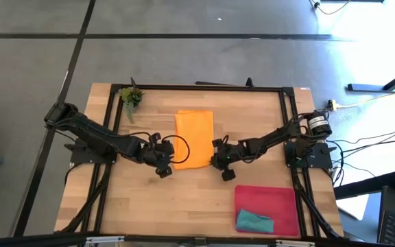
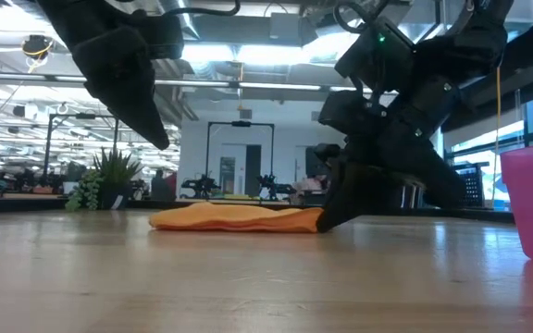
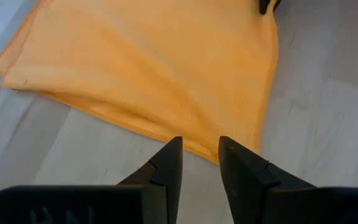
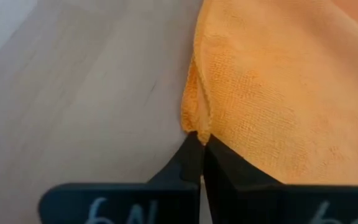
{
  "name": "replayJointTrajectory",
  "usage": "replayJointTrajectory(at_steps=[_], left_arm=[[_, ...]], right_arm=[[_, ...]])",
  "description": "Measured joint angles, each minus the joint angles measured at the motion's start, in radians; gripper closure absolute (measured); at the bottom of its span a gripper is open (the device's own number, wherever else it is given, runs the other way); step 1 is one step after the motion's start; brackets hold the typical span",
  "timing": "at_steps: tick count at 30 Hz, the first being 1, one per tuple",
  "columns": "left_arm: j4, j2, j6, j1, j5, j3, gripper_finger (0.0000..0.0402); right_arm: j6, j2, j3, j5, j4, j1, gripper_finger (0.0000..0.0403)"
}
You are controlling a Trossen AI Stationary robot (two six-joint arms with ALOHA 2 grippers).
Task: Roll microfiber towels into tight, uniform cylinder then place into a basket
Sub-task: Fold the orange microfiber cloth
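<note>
An orange towel (image 1: 194, 139), folded into a long rectangle, lies flat on the wooden table's middle. My right gripper (image 4: 199, 142) is shut at the towel's near right corner, its tips down at the table (image 2: 328, 220). My left gripper (image 3: 199, 148) hangs open above the table near the towel's near left corner (image 1: 164, 165), touching nothing. A teal towel (image 1: 254, 221) lies bunched inside the red-pink basket (image 1: 280, 195) at the near right. My right gripper pinches the orange towel's near right corner (image 4: 197, 127) between its two fingertips. The fingers slant down from the table's right side. The cloth puckers a little at the tips, where more than one layer shows. The rest of the towel lies flat on the table.
A small green plant sprig (image 1: 132, 97) stands at the far left corner. A black frame (image 1: 197, 88) runs along the table's far and side edges. Bare wood shows between the towel and the near edge, left of the basket.
</note>
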Motion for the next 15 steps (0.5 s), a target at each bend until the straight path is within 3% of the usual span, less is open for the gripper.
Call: replayJointTrajectory(at_steps=[6, 15], left_arm=[[-0.027, 0.0, 0.052, -0.015, -0.001, 0.0, 0.0305], [-0.041, 0.0, 0.065, -0.018, -0.002, 0.001, 0.0305]], right_arm=[[0.008, -0.007, 0.044, 0.042, -0.009, -0.007, 0.0397], [0.005, -0.008, 0.228, 0.041, -0.238, -0.074, 0.04]])
